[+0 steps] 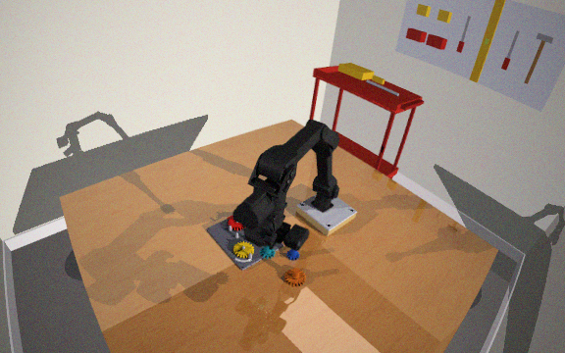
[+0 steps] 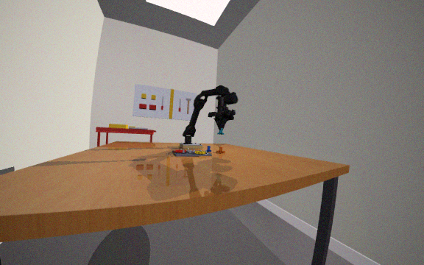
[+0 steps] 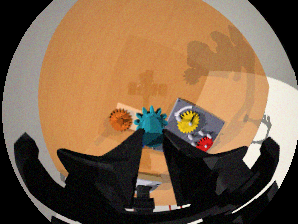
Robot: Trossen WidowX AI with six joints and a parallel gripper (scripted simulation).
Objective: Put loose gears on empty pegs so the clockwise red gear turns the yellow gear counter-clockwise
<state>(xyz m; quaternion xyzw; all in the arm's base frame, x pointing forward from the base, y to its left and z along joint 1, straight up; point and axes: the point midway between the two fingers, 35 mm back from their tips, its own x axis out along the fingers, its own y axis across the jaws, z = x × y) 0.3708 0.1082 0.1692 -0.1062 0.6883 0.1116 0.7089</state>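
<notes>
Spiky orange toothed gear (image 1: 294, 277) (image 2: 220, 150) (image 3: 121, 120) stood on brown wooden table (image 1: 390, 299) (image 2: 271, 165) (image 3: 90, 65), nearest in top view. Small blue gear (image 1: 292, 255) (image 2: 209, 149) stood behind it. Black claw (image 1: 269, 245) (image 2: 221, 128) (image 3: 152, 132) hung above table, clamped on teal toothed gear (image 1: 267, 252) (image 2: 221, 132) (image 3: 151, 120). Flat grey board (image 1: 219, 233) (image 2: 193, 154) (image 3: 215, 122) bore black-striped yellow gear (image 1: 243, 250) (image 2: 199, 152) (image 3: 188, 121), then pale pegs, then red gear (image 1: 234, 224) (image 2: 179, 151) (image 3: 204, 144). Red metal cart (image 1: 318, 73) (image 2: 125, 130) stood beyond table.
</notes>
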